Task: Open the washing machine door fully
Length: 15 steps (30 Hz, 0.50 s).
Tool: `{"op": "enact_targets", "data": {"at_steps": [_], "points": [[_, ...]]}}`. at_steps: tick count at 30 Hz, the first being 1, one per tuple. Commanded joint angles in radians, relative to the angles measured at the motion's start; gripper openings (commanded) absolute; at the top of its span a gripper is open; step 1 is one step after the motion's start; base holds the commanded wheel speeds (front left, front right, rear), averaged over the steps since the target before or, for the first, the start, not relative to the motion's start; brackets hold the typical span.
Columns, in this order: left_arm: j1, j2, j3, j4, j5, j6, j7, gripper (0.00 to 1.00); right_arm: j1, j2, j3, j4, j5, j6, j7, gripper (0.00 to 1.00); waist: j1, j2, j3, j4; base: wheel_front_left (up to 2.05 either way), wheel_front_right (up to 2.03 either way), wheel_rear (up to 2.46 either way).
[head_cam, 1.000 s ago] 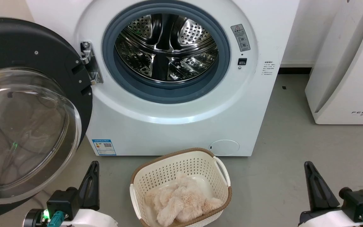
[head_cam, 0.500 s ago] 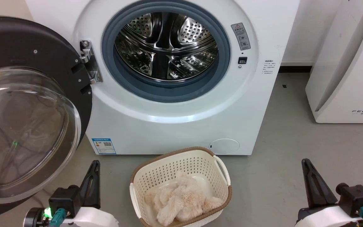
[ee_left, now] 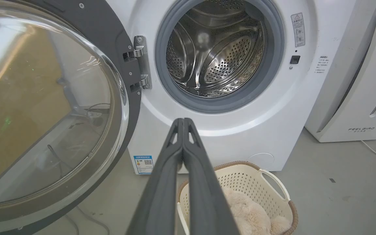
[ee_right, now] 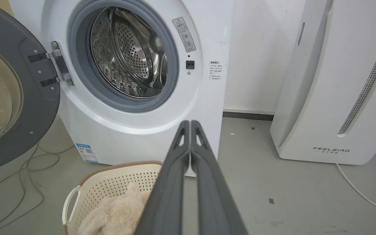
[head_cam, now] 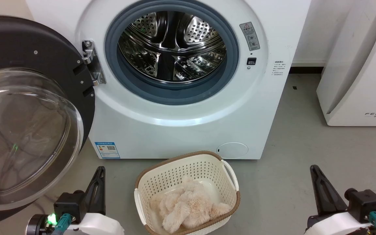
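**Head view.** The washing machine door [head_cam: 28, 39] stands at the left of the frame. It is swung wide on its hinge [head_cam: 92, 65], with the glass bowl facing the camera. The steel drum [head_cam: 171, 45] at upper centre is fully exposed, so the door is judged to be at or near full travel. The left gripper [head_cam: 100, 169] at lower left and the right gripper [head_cam: 313, 168] at lower right each have their fingers pressed together. Both are empty and touch nothing. A laundry basket [head_cam: 175, 173] holding pale plush fabric [head_cam: 188, 209] stands at lower centre, just in front of the machine.

**Left wrist view.** The closed fingers rise from bottom centre toward the machine front. The door stands in the left half, apart from them.
- Hazard: a further push on the door may load the hinge against its stop.

**Right wrist view.** The closed fingers rise from bottom centre, and the door is at the left edge. Loose cables [ee_right: 28, 169] lie on the floor at lower left, below the door.
- Hazard: base travel toward that side may snag the cables.
- Hazard: a bump from the left arm may swing the unlatched door back toward the opening.
- Hazard: a low arm sweep may tip the basket.
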<state>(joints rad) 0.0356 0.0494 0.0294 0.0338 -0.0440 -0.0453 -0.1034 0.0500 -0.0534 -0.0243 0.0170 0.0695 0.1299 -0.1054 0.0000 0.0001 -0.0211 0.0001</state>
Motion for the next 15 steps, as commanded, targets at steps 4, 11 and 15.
{"op": "enact_targets", "data": {"at_steps": [4, 11, 15], "points": [[-0.020, 0.001, -0.004, -0.008, 0.011, 0.010, 0.012, 0.00, -0.023, 0.002, 0.005, -0.008, -0.015, 0.001, 0.014, 0.00, 0.0000, -0.0001, 0.002, 0.000, 0.00, 0.00, 0.00], [-0.022, 0.001, -0.008, -0.011, 0.016, 0.015, 0.025, 0.00, -0.026, 0.002, 0.007, -0.009, -0.023, 0.001, 0.026, 0.00, 0.0000, -0.0001, 0.005, 0.000, 0.00, 0.00, 0.00], [-0.024, 0.001, -0.010, -0.014, 0.019, 0.018, 0.033, 0.00, -0.029, 0.002, 0.009, -0.010, -0.027, 0.001, 0.034, 0.00, 0.0000, -0.0001, 0.006, 0.000, 0.00, 0.00, 0.00]]}}
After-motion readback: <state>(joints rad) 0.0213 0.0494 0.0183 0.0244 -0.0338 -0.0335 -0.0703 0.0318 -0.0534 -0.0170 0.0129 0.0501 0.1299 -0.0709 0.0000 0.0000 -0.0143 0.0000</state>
